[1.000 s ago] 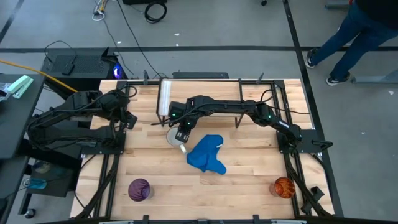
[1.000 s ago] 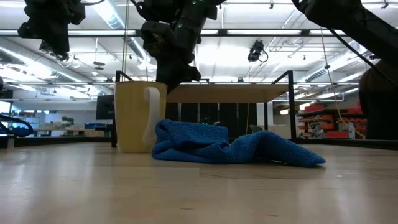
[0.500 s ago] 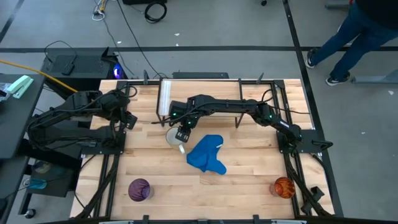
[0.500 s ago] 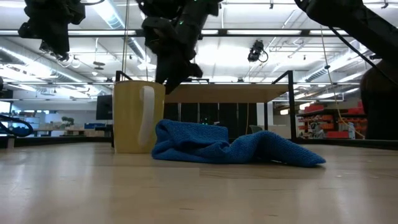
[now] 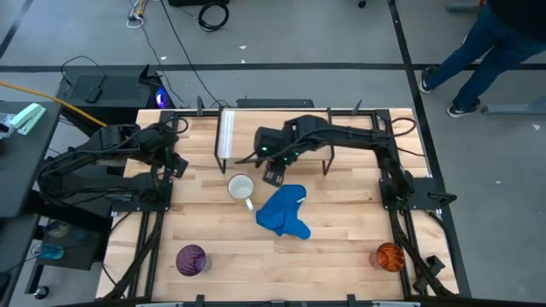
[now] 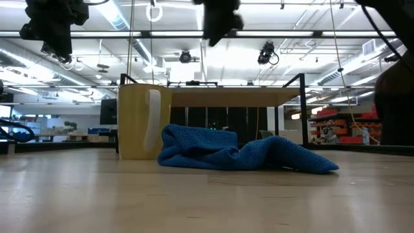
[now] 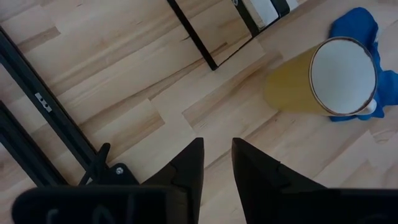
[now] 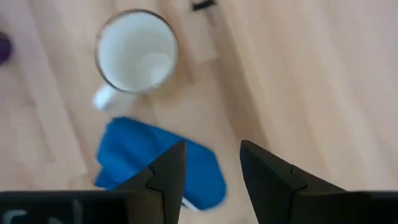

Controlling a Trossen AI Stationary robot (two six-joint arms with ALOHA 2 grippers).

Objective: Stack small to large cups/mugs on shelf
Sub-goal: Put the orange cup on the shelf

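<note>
The white handled mug (image 5: 241, 187) stands upright on its base on the table, mouth up, beside the blue cloth (image 5: 284, 213). It also shows in the low view (image 6: 143, 122) and the right wrist view (image 8: 135, 53). My right gripper (image 5: 274, 176) is open and empty, raised above the table just right of the mug, over the cloth's far edge (image 8: 211, 158). The purple cup (image 5: 191, 258) stands near the front left, the orange cup (image 5: 389, 256) at the front right. The shelf (image 5: 227, 133) stands at the far side, partly under my right arm. My left gripper (image 5: 177, 165) waits at the left, its fingers slightly apart (image 7: 216, 149).
The blue cloth (image 6: 239, 150) lies crumpled mid-table, near the mug's right side. The shelf's black wire legs (image 6: 302, 110) stand behind it. Black frame rails (image 5: 153, 230) run along the table's edges. A person (image 5: 482, 47) stands on the floor beyond the far right corner.
My right gripper, which was down at the mug's rim, has come away from it and gone up and toward the table's right edge. The mug has shifted slightly toward the left and stays upright on the table.
</note>
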